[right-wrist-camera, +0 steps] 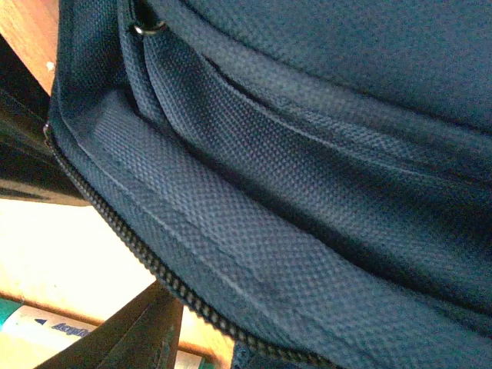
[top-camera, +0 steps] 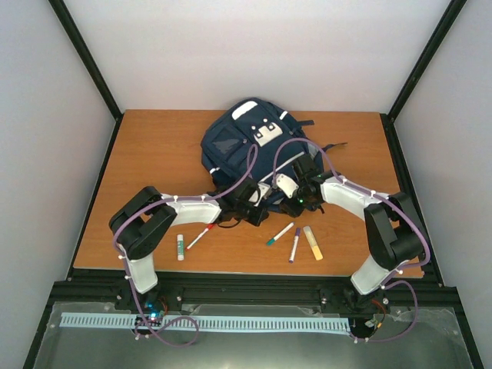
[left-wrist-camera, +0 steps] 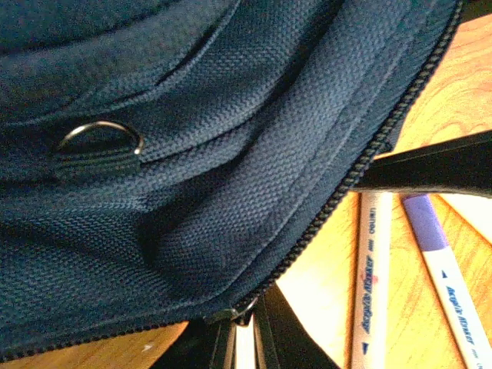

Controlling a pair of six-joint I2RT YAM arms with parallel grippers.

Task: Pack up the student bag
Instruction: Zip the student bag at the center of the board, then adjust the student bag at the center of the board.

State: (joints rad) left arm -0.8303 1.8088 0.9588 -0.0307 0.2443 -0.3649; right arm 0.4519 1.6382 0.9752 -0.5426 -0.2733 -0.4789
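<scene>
Student bag [top-camera: 238,142]: lies flat at mid-table [top-camera: 154,154], toward the far side, with its near edge facing both arms.

Left gripper [left-wrist-camera: 244,342]: jaws nearly together, and they look pinched on the zip edge [left-wrist-camera: 338,192] right at the slider. Right gripper [top-camera: 298,198]: pressed against the same opening. Only one finger [right-wrist-camera: 131,330] shows below the fabric, so you cannot tell its jaw state.

Unpacked, near edge: glue stick [top-camera: 180,246], red marker [top-camera: 198,237], green marker [top-camera: 280,234], purple marker [top-camera: 295,244], yellow highlighter [top-camera: 313,243].

Risks, as judged:
- The pinch is thin. If you pull sideways, the fabric may slip out and the mouth fall shut.
- Lifting the edge could drag the whole bag toward the pens and scatter them.
- The wrists sit close together, so watch for cable snags or a knock.
- With both grippers busy at the opening, neither is free to fetch a pen.
</scene>
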